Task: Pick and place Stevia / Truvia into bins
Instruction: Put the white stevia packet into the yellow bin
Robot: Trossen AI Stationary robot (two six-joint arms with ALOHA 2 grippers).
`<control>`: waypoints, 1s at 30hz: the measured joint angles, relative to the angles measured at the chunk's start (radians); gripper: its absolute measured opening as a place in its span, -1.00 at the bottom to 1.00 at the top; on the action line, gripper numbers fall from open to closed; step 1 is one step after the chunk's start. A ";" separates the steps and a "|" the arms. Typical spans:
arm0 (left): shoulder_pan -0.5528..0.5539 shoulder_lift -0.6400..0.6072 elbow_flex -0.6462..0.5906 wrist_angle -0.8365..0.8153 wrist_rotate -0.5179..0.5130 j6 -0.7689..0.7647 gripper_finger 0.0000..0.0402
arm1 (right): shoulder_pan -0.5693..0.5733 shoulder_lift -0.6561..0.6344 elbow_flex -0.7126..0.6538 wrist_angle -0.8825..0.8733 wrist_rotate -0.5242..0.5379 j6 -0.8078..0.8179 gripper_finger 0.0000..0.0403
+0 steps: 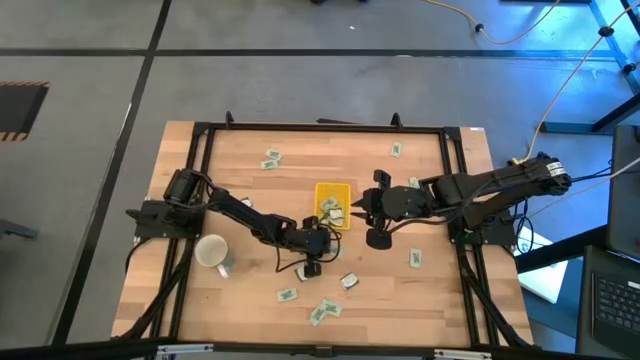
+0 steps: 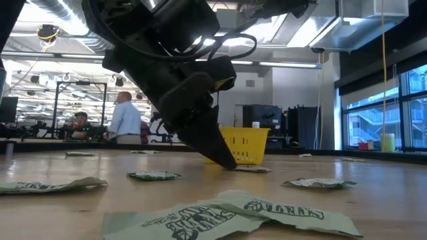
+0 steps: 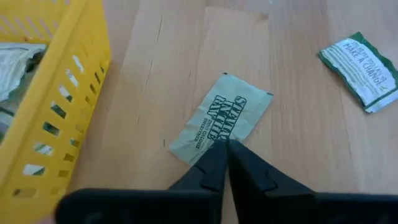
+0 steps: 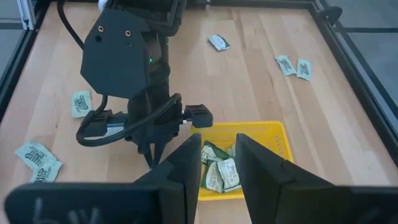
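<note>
left hand (image 3: 225, 149) down on the desk (image 3: 298, 162), fingers pinched together on the near long edge of one stevia packet (image 3: 221, 118). long side of that packet running diagonally across in front of the hand. lying flat just beside the yellow tray (image 3: 56, 118), not in it. tray very near, so only a short lift and carry needed, by the look of it. right hand (image 4: 217, 171) above the tray, fingers apart, holding nothing.
</note>
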 joint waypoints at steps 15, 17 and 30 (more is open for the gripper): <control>-0.051 -0.005 -0.002 -0.011 0.003 0.091 -0.90 | 0.000 0.000 0.000 -0.001 0.000 0.010 -0.49; -0.071 -0.005 -0.003 -0.011 0.015 0.102 -0.83 | 0.000 0.000 0.000 -0.001 0.000 0.023 -0.49; -0.145 -0.001 -0.003 -0.010 0.029 0.089 -0.60 | 0.000 0.000 0.000 -0.004 0.000 0.022 -0.49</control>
